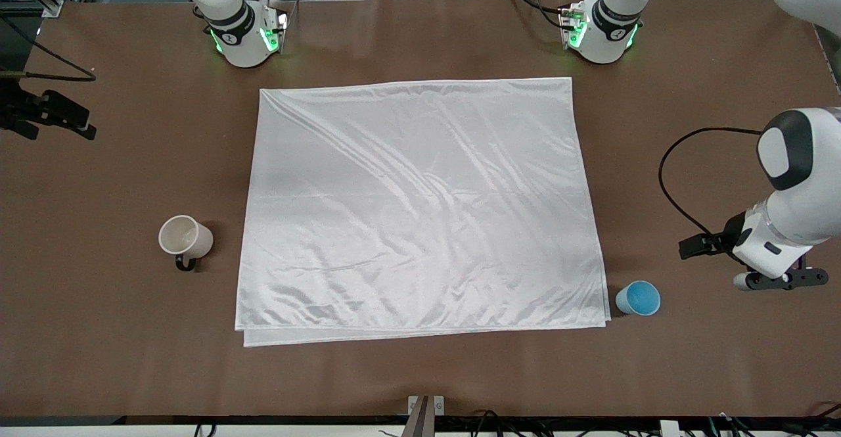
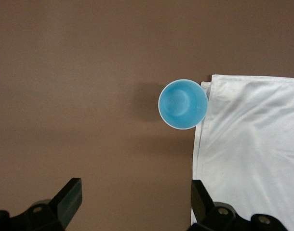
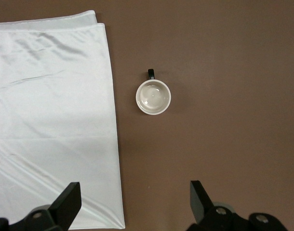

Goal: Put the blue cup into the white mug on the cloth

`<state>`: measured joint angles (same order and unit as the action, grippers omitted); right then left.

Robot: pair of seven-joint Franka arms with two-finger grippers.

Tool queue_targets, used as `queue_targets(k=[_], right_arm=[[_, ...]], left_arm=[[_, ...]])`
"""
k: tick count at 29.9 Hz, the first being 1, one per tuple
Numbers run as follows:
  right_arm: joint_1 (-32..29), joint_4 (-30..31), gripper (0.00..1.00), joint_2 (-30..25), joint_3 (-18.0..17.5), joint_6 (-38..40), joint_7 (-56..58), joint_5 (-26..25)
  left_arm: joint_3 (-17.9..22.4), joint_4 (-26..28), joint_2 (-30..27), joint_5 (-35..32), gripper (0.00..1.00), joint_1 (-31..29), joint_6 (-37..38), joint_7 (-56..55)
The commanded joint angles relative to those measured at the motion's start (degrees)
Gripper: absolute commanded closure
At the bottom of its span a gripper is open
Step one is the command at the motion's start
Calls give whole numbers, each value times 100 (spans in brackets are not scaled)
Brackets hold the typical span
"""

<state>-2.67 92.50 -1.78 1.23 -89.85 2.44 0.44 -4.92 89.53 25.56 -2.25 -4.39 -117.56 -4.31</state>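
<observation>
The small light-blue plastic cup (image 1: 638,298) stands on the brown table (image 1: 98,332) just off the shiny white cloth (image 1: 420,207); the cream ceramic mug (image 1: 185,237) stands off it too — neither staged yet. Left claw (image 2: 135,202) hangs fingers apart near the cup, probably lining up; right claw (image 3: 135,204), likewise spread, waits above the table near the mug.

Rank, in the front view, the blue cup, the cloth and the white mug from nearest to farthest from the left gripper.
Left gripper, open, at the left arm's end of the table.
1. Blue cup: on the bare table beside the cloth's corner, closest to the gripper.
2. Cloth: mid-table, its edge just past the cup.
3. White mug: on bare table toward the right arm's end.
</observation>
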Motion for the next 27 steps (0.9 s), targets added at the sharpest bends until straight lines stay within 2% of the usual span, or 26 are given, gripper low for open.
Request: queue_targets(k=[1,11,21,27], right_arm=[[-119,-4,0,81,-53,-50,-25,-18],[-40,49,0,125,-62,-24,-95,0],[57,216,0,301,-62,-94,-130,53],[4,207,0,687,-53,-287,-525,44]], left_arm=[[-9,-76,501,67,0,9,-556,18],[-9,-94,1205,58,3,9,-1568,53],[8,-401,1548,-232,10,26,-1700,53],[8,-393,1583,-250,15,35,-1788,44]])
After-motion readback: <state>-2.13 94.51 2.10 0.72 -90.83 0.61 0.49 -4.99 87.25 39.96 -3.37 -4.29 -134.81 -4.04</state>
